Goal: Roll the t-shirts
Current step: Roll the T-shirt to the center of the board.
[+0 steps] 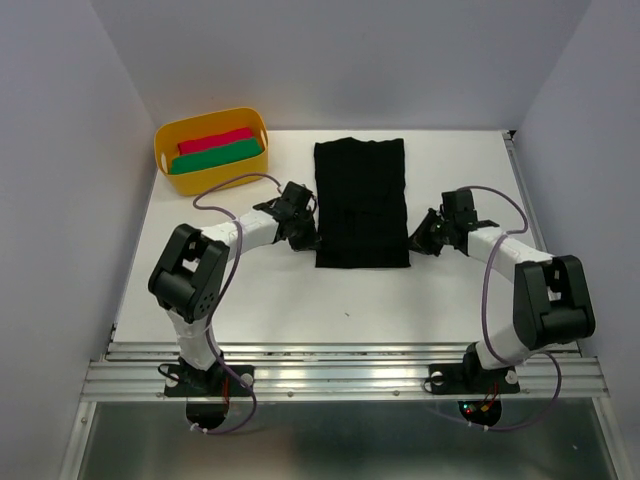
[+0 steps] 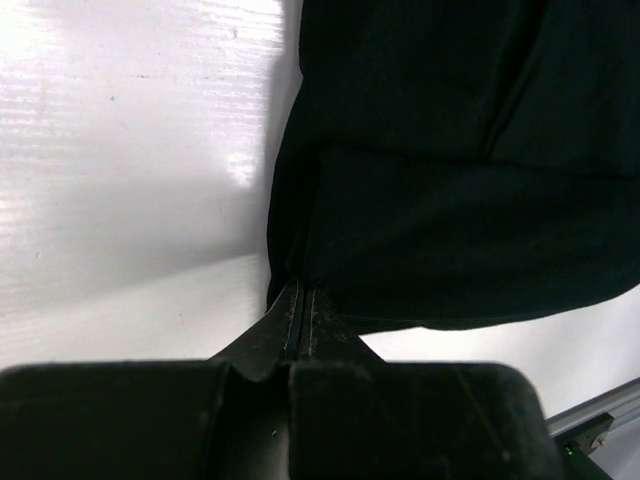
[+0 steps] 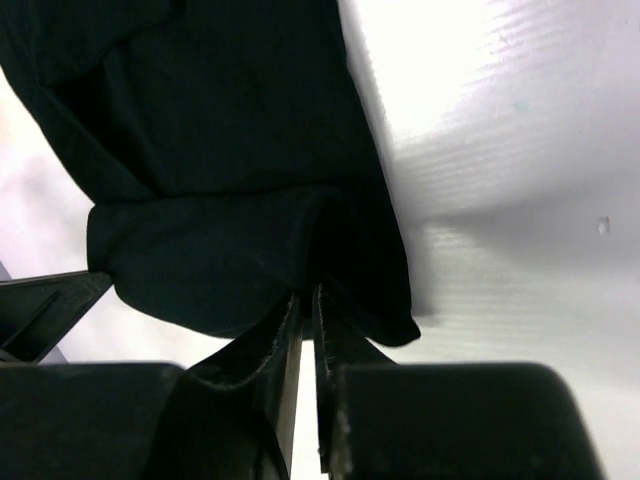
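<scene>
The black t-shirt [image 1: 360, 200] lies mid-table [image 1: 260, 300], its long axis running up the frame. The left pincer [image 2: 302, 292] is clamped on its lower-left corner. The right pincer [image 3: 307, 295] is at the lower-right corner, jaws a slit apart; I cannot tell if it grips.

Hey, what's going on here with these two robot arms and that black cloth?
The two arms are working on a black t-shirt, which lies folded into a long strip on the table. The left gripper is shut on the strip's left edge at the near end. The right gripper sits at the right edge with a thin gap between its jaws, so its hold is unclear. No roll has formed yet. A yellow tub at the far left holds a red roll and a green roll.
</scene>
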### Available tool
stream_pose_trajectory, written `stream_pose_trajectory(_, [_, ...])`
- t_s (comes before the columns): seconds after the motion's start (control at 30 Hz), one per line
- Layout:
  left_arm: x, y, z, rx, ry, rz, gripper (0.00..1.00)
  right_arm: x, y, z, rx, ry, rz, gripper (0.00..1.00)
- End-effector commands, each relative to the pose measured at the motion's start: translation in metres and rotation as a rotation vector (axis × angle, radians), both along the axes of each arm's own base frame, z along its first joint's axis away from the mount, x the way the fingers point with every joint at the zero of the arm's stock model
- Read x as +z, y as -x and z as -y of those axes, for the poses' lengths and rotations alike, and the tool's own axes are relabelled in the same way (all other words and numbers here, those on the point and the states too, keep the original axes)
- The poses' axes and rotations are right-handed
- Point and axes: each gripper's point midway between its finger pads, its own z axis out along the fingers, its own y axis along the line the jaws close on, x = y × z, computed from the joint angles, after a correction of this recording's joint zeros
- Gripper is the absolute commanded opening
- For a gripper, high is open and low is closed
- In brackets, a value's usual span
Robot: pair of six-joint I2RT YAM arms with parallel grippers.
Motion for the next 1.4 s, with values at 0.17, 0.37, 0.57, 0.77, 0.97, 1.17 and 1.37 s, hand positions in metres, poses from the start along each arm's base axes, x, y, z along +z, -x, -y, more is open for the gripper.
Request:
stream_pose_trajectory(0.17, [0.007,-0.024,-0.007,-0.023,-0.046,0.059,0.32,0.011,-0.033,0.012,-0.038,0.062,0.098,0.44])
stream_pose_trajectory(0.37, [0.055,-0.039,-0.024,0.053,-0.102,0.193,0.42,0.046,-0.029,0.020,-0.033,0.108,0.188,0.53])
stream_pose_trajectory(0.57, [0.086,-0.030,-0.019,0.048,-0.097,0.257,0.22,0.061,-0.014,0.018,-0.004,0.141,0.218,0.45])
stream_pose_trajectory(0.77, [0.074,-0.005,0.020,-0.053,0.007,0.192,0.00,0.059,0.000,-0.022,0.088,0.126,0.216,0.08])
stream_pose_trajectory(0.97, [0.051,0.002,0.047,-0.104,0.086,0.128,0.00,0.052,-0.013,-0.034,0.077,0.092,0.190,0.04])
stream_pose_trajectory(1.17, [0.027,-0.016,0.055,-0.110,0.067,0.120,0.00,0.024,-0.035,-0.025,0.026,0.175,0.135,0.03])
stream_pose_trajectory(1.37, [0.009,-0.042,0.053,-0.107,0.031,0.148,0.00,-0.018,-0.046,-0.006,-0.031,0.296,0.064,0.01])
